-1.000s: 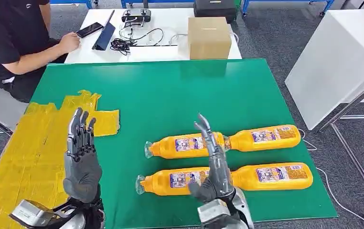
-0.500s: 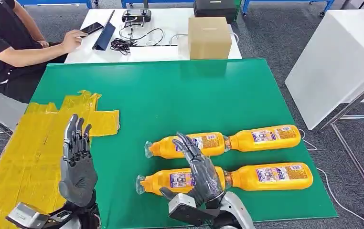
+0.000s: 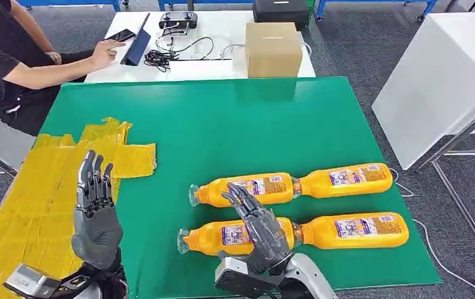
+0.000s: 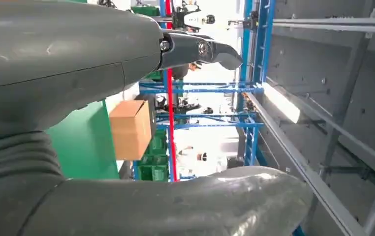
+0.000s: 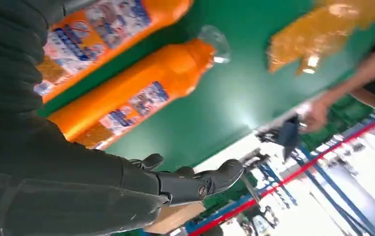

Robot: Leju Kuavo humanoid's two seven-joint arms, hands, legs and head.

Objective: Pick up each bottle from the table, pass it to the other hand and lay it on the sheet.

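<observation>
While the person (image 3: 17, 62) at the far left reaches toward a phone (image 3: 118, 36) on the white table (image 3: 222, 65), the robot's right hand (image 3: 257, 230) hangs well above the near-left bottle (image 3: 222, 235), palm down, fingers spread and slightly curled, holding nothing. The palm does not touch the bottle. Four orange bottles lie on their sides on the green table (image 3: 222, 124), two rows of two. The far-left bottle (image 3: 244, 189) lies just beyond the hand's fingertips; end to end with it lies the far-right bottle (image 3: 347, 179). The near-right bottle (image 3: 350, 229) lies in line with the one under the hand. All clear caps point left.

The left hand (image 3: 95, 215) is raised upright at the near-left, fingers straight and apart, empty, above the yellow sheet (image 3: 42, 193) that covers the table's left edge. No bottle lies on that sheet. A cardboard box (image 3: 273, 48) stands on the white table just past the green one, beside some cables (image 3: 172, 53).
</observation>
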